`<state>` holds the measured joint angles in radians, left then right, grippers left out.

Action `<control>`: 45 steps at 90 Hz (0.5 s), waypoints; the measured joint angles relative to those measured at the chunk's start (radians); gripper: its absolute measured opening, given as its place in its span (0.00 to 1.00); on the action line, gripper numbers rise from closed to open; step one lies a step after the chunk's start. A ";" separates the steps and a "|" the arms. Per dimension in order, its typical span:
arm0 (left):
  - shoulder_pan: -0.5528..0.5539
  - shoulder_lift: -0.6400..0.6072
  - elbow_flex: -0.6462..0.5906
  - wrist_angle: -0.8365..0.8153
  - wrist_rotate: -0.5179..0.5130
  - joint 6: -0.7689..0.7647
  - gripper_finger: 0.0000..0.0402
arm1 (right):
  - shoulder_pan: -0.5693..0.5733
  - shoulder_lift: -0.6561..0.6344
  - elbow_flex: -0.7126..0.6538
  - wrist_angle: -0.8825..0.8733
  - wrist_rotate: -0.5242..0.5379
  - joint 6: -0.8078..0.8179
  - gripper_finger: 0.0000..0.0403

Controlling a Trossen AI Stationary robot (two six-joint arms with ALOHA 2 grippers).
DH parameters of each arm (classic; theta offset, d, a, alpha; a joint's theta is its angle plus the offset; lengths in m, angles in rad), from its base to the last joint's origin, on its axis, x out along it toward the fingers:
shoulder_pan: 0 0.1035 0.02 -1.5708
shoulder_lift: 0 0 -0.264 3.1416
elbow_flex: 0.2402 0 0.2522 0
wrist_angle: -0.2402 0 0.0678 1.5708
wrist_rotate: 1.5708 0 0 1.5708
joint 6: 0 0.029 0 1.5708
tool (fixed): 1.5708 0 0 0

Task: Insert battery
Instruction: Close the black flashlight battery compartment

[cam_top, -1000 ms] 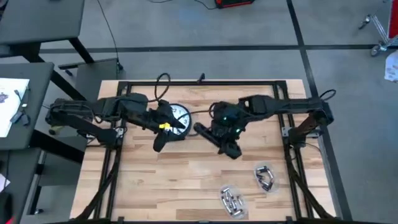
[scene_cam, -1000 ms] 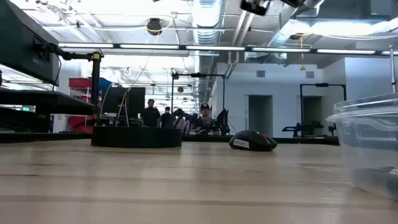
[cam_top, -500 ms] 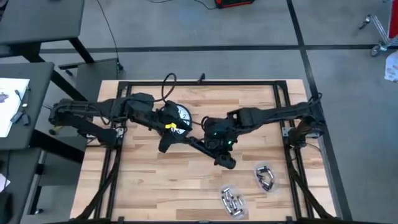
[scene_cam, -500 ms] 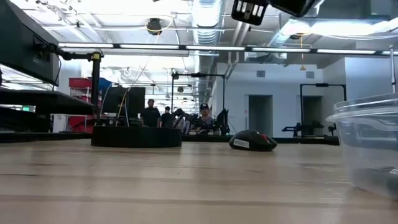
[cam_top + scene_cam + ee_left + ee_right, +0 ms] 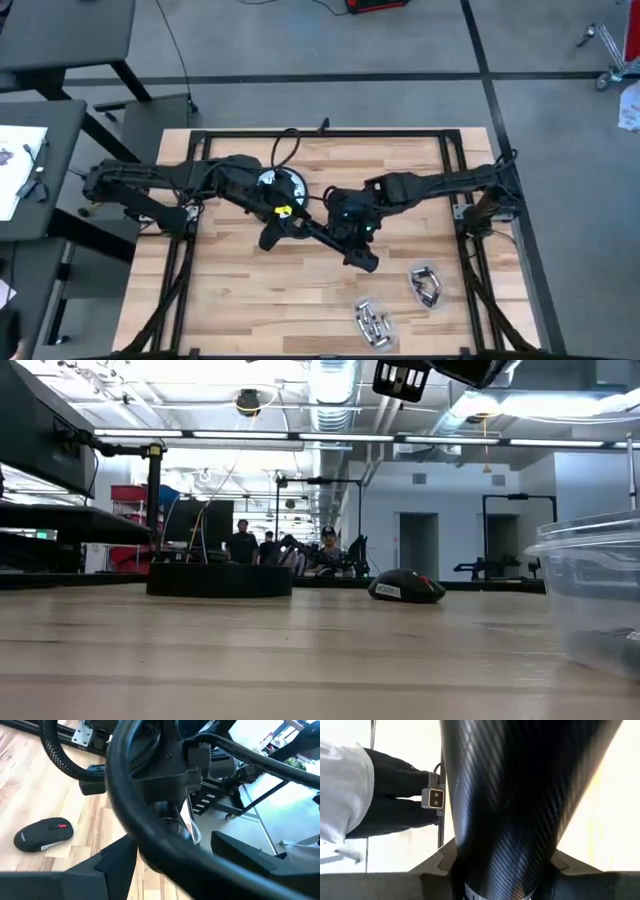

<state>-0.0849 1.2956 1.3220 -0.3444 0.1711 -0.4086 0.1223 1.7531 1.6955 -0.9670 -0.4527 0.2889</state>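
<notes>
Batteries (image 5: 373, 325) lay untouched in clear plastic tubs on the tabletop (image 5: 240, 290), so I judged pickup next; whether either end effector was clenched, I couldn't tell.

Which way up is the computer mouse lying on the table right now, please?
Right side up: the mouse rests on its base on the table, red scroll wheel facing upward.

Pale wood-plank table (image 5: 250, 285), glossy black plastic mouse (image 5: 44, 833), shiny metal batteries (image 5: 373, 325), clear plastic tub (image 5: 592, 595)
</notes>
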 joint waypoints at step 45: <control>0.000 0.014 -0.002 0.028 -0.001 0.001 0.47 | 0.000 -0.002 0.000 0.007 -0.013 0.002 0.33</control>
<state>-0.0849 1.3098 1.3205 -0.3161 0.1699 -0.4073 0.1223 1.7515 1.6955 -0.9604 -0.4652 0.2905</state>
